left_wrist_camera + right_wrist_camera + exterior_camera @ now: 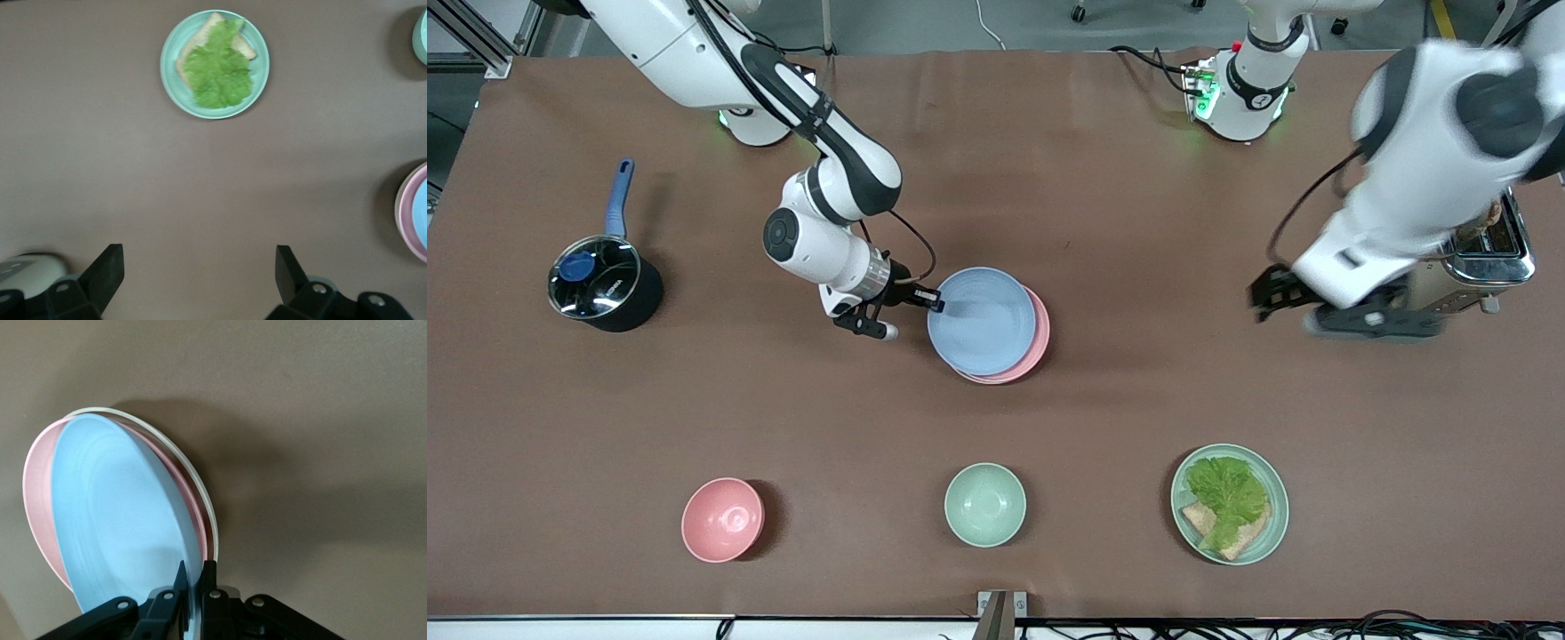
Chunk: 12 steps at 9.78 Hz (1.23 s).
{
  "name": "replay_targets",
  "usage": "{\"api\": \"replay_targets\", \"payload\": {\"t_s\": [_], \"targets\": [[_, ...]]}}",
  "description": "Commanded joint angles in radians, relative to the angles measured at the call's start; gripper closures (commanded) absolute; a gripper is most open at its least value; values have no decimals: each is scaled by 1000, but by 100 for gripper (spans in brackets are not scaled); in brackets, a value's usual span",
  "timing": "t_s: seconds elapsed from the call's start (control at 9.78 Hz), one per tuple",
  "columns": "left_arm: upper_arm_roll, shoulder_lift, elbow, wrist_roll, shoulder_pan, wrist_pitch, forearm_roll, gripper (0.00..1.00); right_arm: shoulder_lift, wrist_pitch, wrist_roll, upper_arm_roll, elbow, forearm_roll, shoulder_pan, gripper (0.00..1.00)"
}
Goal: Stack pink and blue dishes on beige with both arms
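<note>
The light blue plate (983,320) lies on top of the pink plate (1040,342) near the table's middle, shifted a little toward the right arm's end. In the right wrist view the blue plate (120,520) covers the pink plate (37,493), and the beige plate's pale rim (200,490) shows beneath both. My right gripper (938,304) (195,577) is shut on the blue plate's rim. My left gripper (1316,313) (200,267) hangs open over bare table beside the toaster, holding nothing.
A saucepan with a lid (596,286) stands toward the right arm's end. Nearer the front camera sit a pink bowl (723,520), a mint-green bowl (984,504) and a mint-green plate with lettuce and bread (1230,503). A toaster (1489,251) stands under the left arm.
</note>
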Motion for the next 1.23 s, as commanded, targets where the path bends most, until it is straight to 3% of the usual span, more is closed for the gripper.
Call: {"api": "replay_targets", "payload": {"t_s": [0.0,0.1,0.2,0.41,0.51,0.72,0.92,1.12], "targets": [[62,19,145,77,-9,-183,-11,0,-7,29,21,8,-9,-13,3,26],[87,-42,146,77,-6,-255,-14,0,-54,21,19,9,-11,-13,0,0],[119,-79,135,78,-11,-292,-21,0,-117,-13,19,9,-14,-13,-9,0],[157,-82,167,69,-17,-306,-67,0,-285,-222,19,3,-12,-34,-76,0],[159,-78,199,69,-20,-309,-61,0,-374,-325,21,-12,-12,-104,-110,0],[203,-93,216,80,-18,-360,-75,0,-477,-536,16,-156,47,-288,-103,0],[234,-145,177,95,-11,-377,-104,0,-490,-811,13,-260,237,-480,-113,0],[228,-164,154,95,-9,-372,-100,0,-495,-910,-61,-339,378,-507,-182,0]]}}
